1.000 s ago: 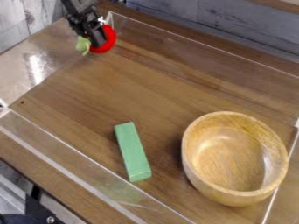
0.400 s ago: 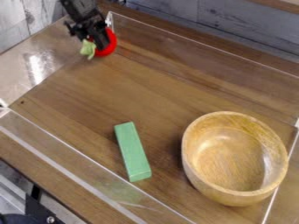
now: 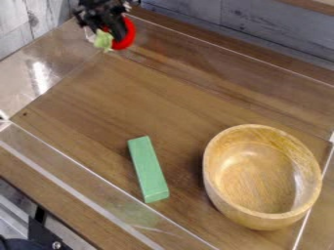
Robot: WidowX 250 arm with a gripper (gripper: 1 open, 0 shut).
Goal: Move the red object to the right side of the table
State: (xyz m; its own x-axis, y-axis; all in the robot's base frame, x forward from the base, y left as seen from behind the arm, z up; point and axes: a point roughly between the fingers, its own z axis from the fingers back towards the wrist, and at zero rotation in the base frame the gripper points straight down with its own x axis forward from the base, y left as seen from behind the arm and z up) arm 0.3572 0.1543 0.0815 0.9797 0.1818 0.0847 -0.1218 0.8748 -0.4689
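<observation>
1. A dark brown wood-grain table is seen from above at an angle, with a low clear wall along its lower-left edge.
2. The red object, a small, bright, roundish toy, is at the far upper left of the view, close to the table's back corner. It is raised above the tabletop.
3. Its green stem end points toward the left of the view and slightly down; the red body lies on the opposite side, to the right. The long axis, as far as it shows, runs from the green end at left to the red part at right, at a slight slant.
4. The dark gripper reaches in from the top edge, clenched on the red object and partly covering it.
5. A green rectangular block lies at lower centre.
6. Just right of the block, apart from it, sits a round wooden bowl, its opening facing up.
</observation>
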